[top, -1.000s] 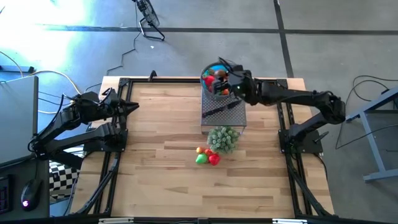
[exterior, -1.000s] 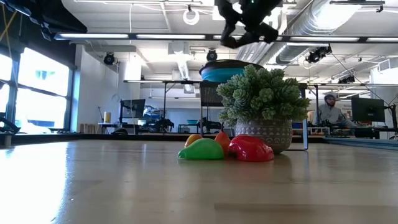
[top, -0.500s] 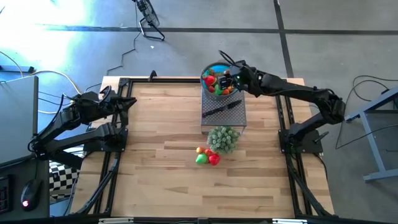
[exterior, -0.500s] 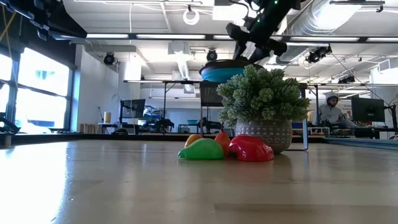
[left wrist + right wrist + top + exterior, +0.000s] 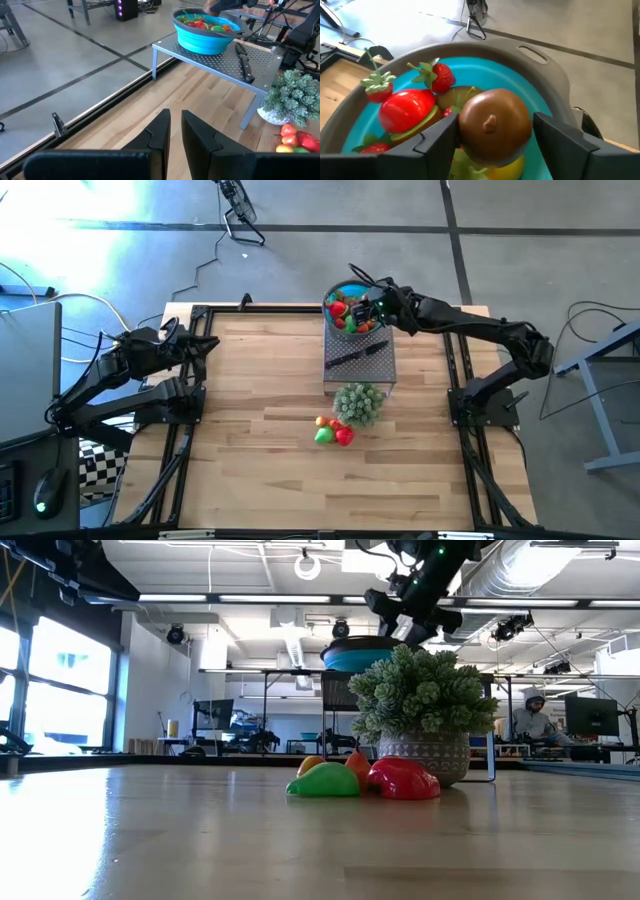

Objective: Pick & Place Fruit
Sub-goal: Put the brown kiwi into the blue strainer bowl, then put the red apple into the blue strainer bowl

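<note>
Right wrist view: a brown fruit (image 5: 493, 125) sat between the right gripper's (image 5: 495, 137) fingers, jaws spread at its sides, whether gripping it I couldn't tell, over the blue bowl (image 5: 485, 75) heaped with fruit. The bowl stood on a metal rack (image 5: 360, 360) at the table's (image 5: 250, 400) far edge. More fruit (image 5: 333, 431) lay mid-table beside a plant (image 5: 358, 402). The left gripper (image 5: 208, 346) waited closed at the left edge.

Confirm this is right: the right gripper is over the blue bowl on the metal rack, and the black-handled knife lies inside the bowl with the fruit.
Not quite. The black-handled knife lies on the metal rack beside the blue bowl, not inside it, as the left wrist view shows. The right gripper is indeed over the bowl holding the fruit.
</note>
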{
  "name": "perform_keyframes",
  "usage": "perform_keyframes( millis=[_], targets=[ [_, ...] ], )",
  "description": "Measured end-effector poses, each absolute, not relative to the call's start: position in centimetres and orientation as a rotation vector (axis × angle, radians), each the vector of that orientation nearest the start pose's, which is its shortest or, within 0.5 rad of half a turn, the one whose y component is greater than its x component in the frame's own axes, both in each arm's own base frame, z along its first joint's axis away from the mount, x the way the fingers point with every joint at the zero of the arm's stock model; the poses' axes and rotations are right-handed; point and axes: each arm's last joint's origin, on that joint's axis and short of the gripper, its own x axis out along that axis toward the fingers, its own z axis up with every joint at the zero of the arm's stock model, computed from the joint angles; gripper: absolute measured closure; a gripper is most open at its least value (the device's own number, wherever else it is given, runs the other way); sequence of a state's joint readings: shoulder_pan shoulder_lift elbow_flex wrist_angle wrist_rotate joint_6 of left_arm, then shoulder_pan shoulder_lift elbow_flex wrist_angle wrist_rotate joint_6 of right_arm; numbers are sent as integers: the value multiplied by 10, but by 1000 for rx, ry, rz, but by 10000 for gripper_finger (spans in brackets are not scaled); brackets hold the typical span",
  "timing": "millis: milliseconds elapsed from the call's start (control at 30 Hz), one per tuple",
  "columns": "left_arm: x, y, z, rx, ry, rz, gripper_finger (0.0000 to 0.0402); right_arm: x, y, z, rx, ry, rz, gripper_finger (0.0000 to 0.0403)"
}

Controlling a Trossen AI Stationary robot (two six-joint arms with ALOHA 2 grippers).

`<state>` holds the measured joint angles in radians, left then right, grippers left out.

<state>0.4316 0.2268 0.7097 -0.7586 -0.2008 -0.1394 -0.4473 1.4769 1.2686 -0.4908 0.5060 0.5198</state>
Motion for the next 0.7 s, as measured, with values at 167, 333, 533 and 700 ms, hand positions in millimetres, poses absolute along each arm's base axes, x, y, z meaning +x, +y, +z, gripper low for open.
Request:
perform_keyframes(
  millis=[167,333,533,700],
  targets=[
    [38,24,304,-167,234,647,358,281,-151,315,428,467,-1090,115],
    [38,24,304,-167,234,647,358,279,-147,322,423,447,-1052,122],
    [38,24,304,-167,234,647,358,282,-131,340,450,360,-878,164],
    [38,24,304,-166,234,647,358,288,-112,360,438,273,-575,200]
  ],
)
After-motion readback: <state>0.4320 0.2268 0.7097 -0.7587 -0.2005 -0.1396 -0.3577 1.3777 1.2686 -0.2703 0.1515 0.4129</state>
